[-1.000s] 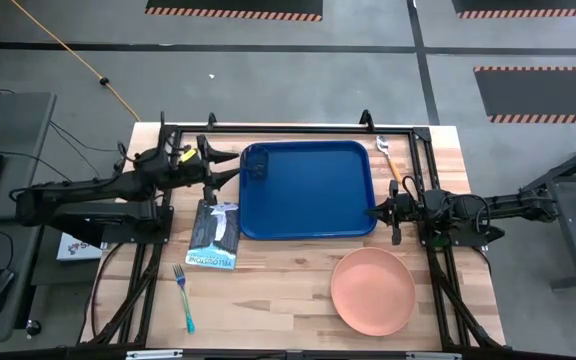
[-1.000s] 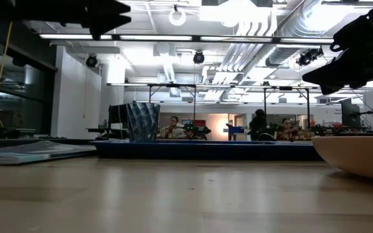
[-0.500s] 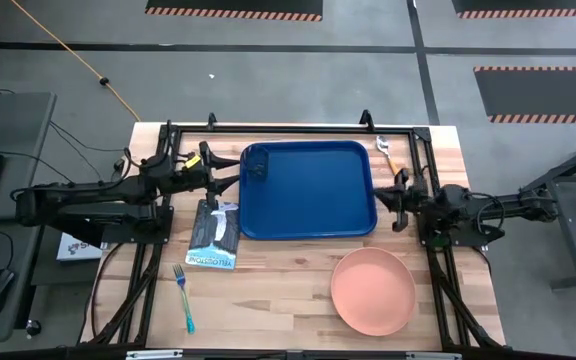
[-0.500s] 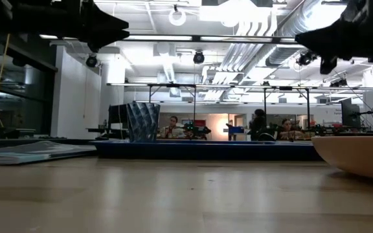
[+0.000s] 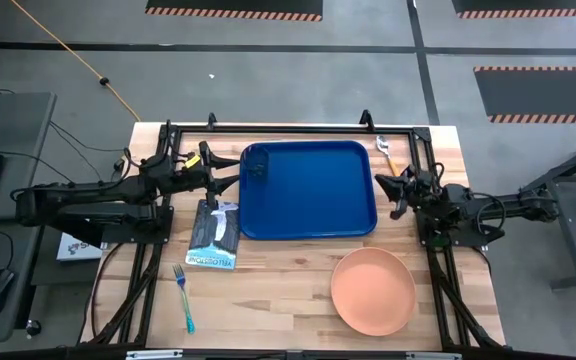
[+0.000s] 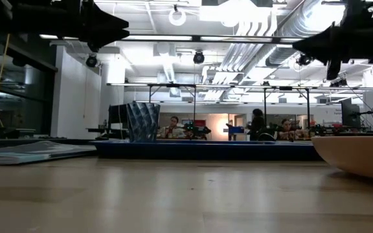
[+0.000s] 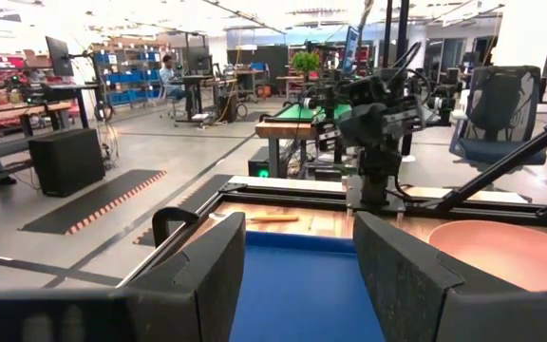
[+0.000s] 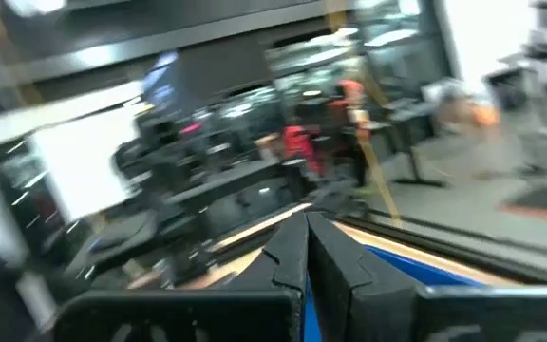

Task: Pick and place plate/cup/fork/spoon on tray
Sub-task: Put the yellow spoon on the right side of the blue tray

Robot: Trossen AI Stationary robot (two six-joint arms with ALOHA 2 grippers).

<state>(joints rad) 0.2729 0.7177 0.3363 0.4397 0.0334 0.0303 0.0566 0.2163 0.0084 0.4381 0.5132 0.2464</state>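
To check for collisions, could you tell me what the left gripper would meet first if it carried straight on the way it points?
Probably the right arm across the tray; the left gripper, open, points that way, though its height is unclear.

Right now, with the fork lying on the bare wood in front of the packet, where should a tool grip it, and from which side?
Probably the light blue handle of the fork, from straight above. It lies flat and slim on the table, apart from the dark packet, tines toward the packet, so fingers should straddle the handle crosswise. The left tool is the nearer one.
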